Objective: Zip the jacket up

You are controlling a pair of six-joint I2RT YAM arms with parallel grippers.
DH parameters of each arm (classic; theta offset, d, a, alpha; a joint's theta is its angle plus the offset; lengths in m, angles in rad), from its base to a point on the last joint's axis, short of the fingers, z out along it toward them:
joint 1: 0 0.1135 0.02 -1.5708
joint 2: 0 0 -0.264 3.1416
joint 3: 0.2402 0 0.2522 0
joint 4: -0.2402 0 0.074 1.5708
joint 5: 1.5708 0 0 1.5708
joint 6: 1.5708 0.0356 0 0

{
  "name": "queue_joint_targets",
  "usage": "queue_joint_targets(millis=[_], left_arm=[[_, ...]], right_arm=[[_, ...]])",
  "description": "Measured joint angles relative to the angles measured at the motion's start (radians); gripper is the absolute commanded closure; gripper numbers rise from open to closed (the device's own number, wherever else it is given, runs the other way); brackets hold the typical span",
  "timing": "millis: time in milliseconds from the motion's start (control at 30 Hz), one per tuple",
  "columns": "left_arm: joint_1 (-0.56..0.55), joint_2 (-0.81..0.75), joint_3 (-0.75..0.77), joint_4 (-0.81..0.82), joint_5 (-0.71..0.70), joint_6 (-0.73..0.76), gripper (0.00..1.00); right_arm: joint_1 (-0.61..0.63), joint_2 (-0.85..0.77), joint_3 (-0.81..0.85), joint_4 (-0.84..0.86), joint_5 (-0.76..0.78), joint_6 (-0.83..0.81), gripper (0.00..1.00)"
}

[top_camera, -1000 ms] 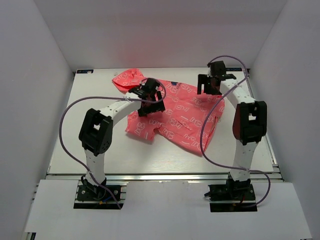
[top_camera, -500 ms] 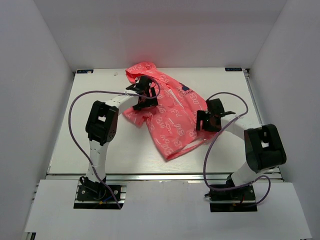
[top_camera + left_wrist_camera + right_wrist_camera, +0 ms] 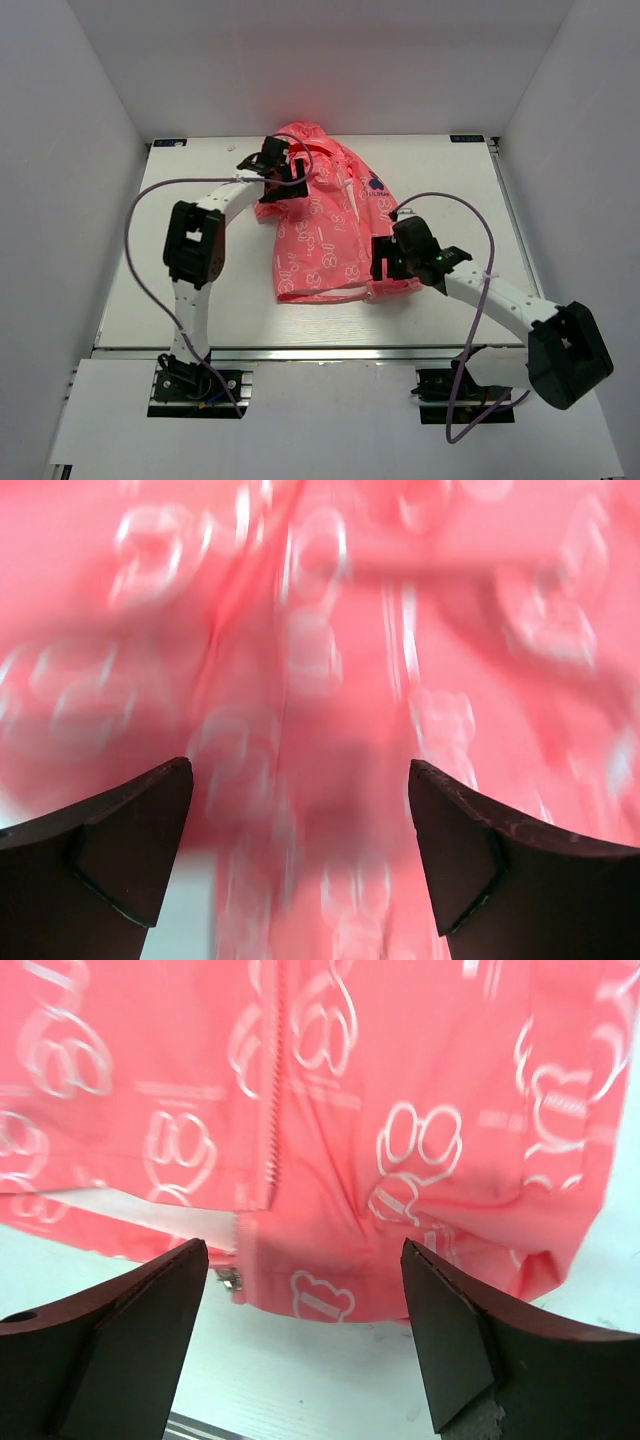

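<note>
- Left gripper (image 3: 272, 165) over the hood end of the jacket (image 3: 325, 225), fingers spread wide above blurred pink cloth, gripping nothing; moving quickly above the jacket, not holding it down.
- Jacket flat on the white table (image 3: 480, 190), front up, hood far, hem near; zipper (image 3: 270, 1110) teeth exposed near the hem.
- Right gripper (image 3: 382, 262) at the jacket's hem, claw apart and empty, above a small metal piece (image 3: 231, 1278), likely the pull; seemingly lined up to pinch it.

The arms (image 3: 500, 292) wear white links (image 3: 225, 197), black joints (image 3: 192, 245), purple cables (image 3: 125, 240), dark tool fingers (image 3: 110, 1340).
</note>
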Motion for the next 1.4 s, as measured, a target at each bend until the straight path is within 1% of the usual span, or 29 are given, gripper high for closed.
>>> queue_joint_targets(millis=[100,167,267,333,433,500,600,700,733,833,1033,1267,1333,1367,1400], left_arm=[[-0.011,-0.177,-0.135,-0.038,0.024,-0.012,0.02],[-0.034,-0.289,-0.203,-0.055,0.026,-0.023,0.02],[-0.107,-0.425,-0.287,-0.063,0.034,-0.045,0.02],[-0.157,-0.499,-0.386,-0.032,0.072,-0.068,0.02],[-0.201,-0.557,-0.547,0.0,0.158,-0.106,0.02],[-0.205,-0.556,-0.637,0.019,0.19,-0.131,0.02],[-0.202,-0.537,-0.731,0.017,0.207,-0.158,0.02],[-0.2,-0.526,-0.769,0.023,0.197,-0.183,0.02],[-0.2,-0.526,-0.769,0.023,0.187,-0.192,0.02],[-0.203,-0.525,-0.769,0.019,0.148,-0.214,0.02],[-0.207,-0.519,-0.769,0.012,0.077,-0.268,0.02],[-0.148,-0.542,-0.799,0.021,0.063,-0.308,0.02],[-0.138,-0.55,-0.804,0.013,0.051,-0.312,0.02],[-0.136,-0.553,-0.806,0.009,0.041,-0.313,0.02],[-0.135,-0.556,-0.808,0.002,0.025,-0.31,0.02]], right_arm=[[0.0,-0.057,0.012,-0.001,-0.002,-0.029,0.2],[0.003,-0.064,0.015,-0.002,-0.008,-0.045,0.21],[0.023,-0.052,0.015,-0.012,-0.014,-0.063,0.22],[0.052,-0.034,0.015,-0.018,-0.014,-0.075,0.23],[0.093,0.018,0.016,-0.022,-0.003,-0.078,0.26],[0.114,0.067,0.017,-0.034,0.004,-0.074,0.27],[0.122,0.119,0.017,-0.051,0.026,-0.064,0.3],[0.122,0.138,0.015,-0.05,0.055,-0.045,0.61],[0.122,0.138,0.012,-0.05,0.068,-0.035,0.77],[0.122,0.138,0.005,-0.051,0.106,-0.004,0.94],[0.125,0.095,-0.006,-0.075,0.132,0.038,0.94],[0.13,-0.098,-0.032,-0.102,0.073,0.061,0.97],[0.132,-0.132,-0.041,-0.096,0.044,0.065,0.93],[0.132,-0.141,-0.048,-0.092,0.029,0.064,0.89],[0.131,-0.143,-0.056,-0.085,0.01,0.063,0.8]])
